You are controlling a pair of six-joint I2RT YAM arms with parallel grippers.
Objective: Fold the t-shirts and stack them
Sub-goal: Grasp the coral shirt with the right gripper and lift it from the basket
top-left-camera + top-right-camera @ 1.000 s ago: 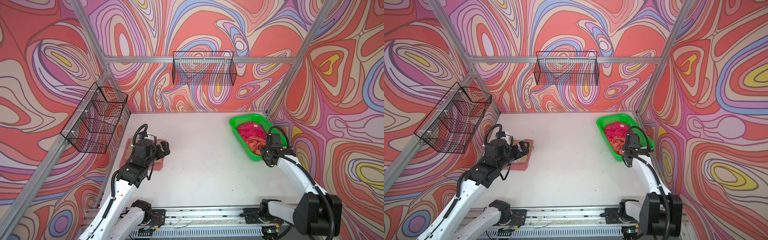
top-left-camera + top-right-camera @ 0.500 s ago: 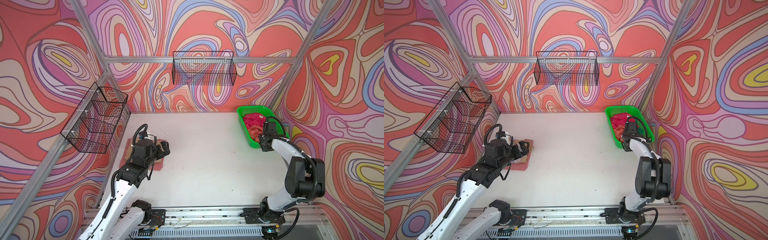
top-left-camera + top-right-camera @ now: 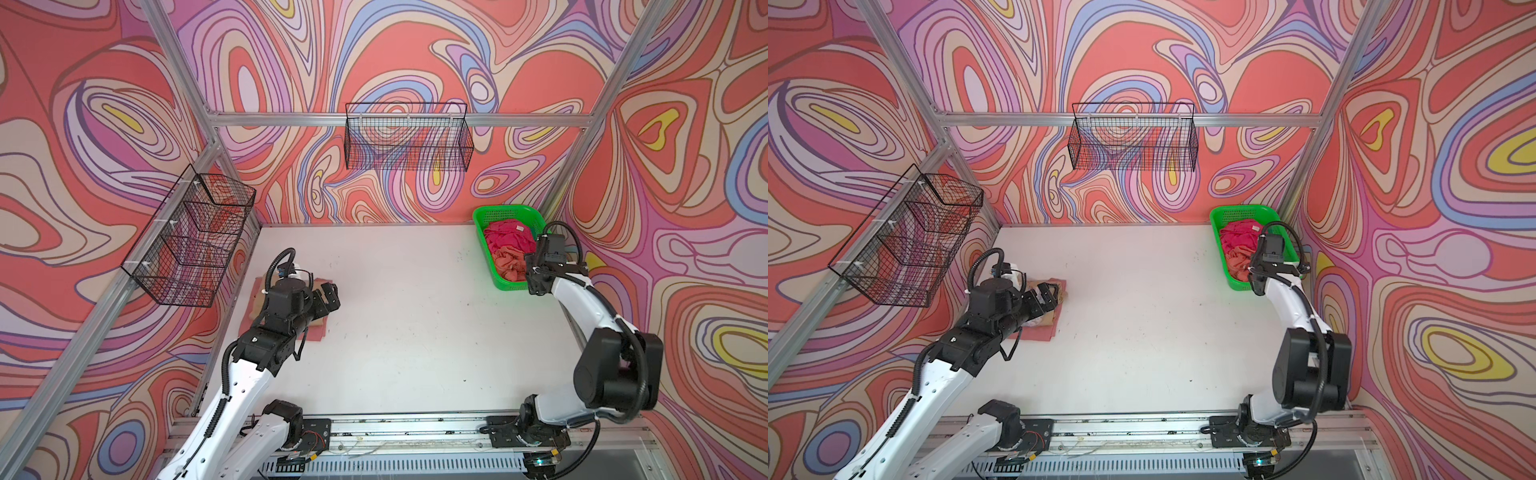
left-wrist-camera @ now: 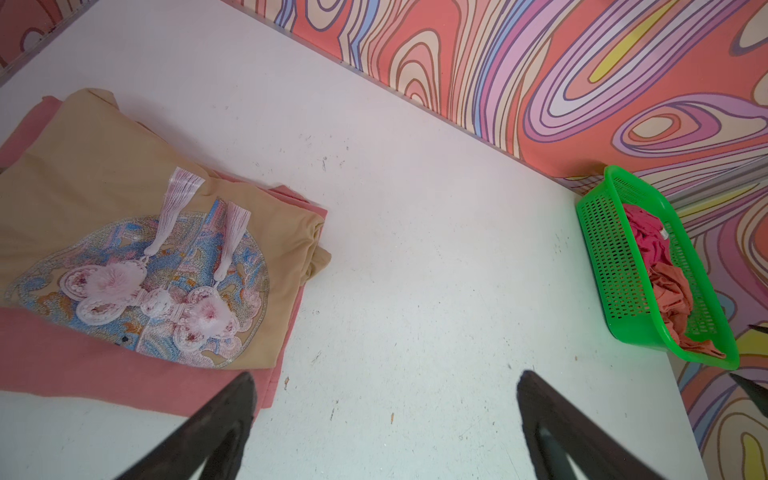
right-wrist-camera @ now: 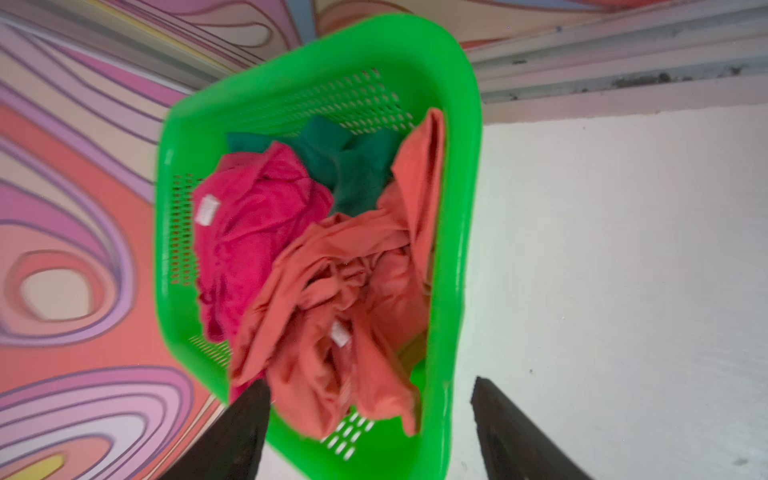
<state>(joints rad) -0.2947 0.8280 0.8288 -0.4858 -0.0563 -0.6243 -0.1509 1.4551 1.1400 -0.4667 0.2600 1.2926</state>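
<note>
Shirts already folded lie nearest, on the left of the desk (image 3: pixel 415 332): a tan t-shirt (image 4: pixel 104 174) lies on top of a salmon-pink t-shirt (image 4: pixel 124 374). The left fingers (image 4: pixel 216 419) hang over that stack's edge, spread wide and empty.

Farther back, at the desk's right edge, the right fingers (image 5: pixel 237 436) hover over the near end of the green basket (image 5: pixel 457 208), apart with nothing between them. The coral-orange t-shirt (image 5: pixel 332 282) lies crumpled straight ahead of and below them, filling the basket's near half, with one fold draped along the rim on the desk side. Its bunch runs along the basket's long axis, which points away from the right arm toward the back wall. Beyond it sits the magenta-pink t-shirt (image 5: pixel 249 224), white neck label (image 5: pixel 206 210) up, and beside them, along the basket's right side, the dark green t-shirt (image 5: pixel 345 162).

By my reading the coming move is a short drop onto the coral heap, and it belongs to the right arm; the left is well apart across the desk.

Only the right wrist view shows the green shirt and the spread fingers; in both top views the wrist covers those fingers, and only coral and magenta are plain. Only the left wrist view shows the tan shirt's pale print with pink tassels, which the arm mostly hides from above.
</note>
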